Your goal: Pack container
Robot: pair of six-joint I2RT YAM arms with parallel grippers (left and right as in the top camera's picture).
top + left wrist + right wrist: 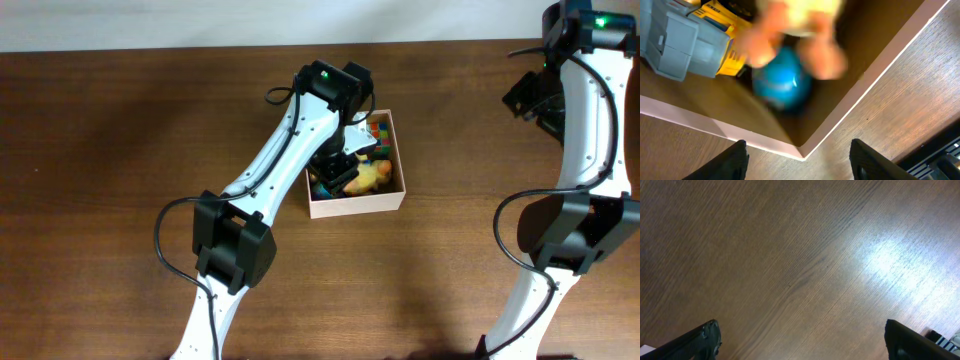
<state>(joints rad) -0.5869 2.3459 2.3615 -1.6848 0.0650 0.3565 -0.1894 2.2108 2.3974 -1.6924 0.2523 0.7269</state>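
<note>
The container [357, 207] is a square white box with a tan inside, near the middle of the table. My left gripper [342, 160] hangs over its left half. In the left wrist view, its fingers [736, 161] stand apart above the box's near corner [801, 149] with nothing between them. Inside lie a blue ball [782, 84], a blurred yellow and orange toy [801, 27] and a grey and yellow toy [687, 42]. Overhead, a yellow toy [372, 177] and a coloured cube [379, 132] show in the box. My right gripper [807, 345] is open over bare wood.
The right arm [585, 120] stands at the far right edge, well away from the box. The brown wooden table [120, 130] stretches left and in front of the box. A white wall strip runs along the back edge.
</note>
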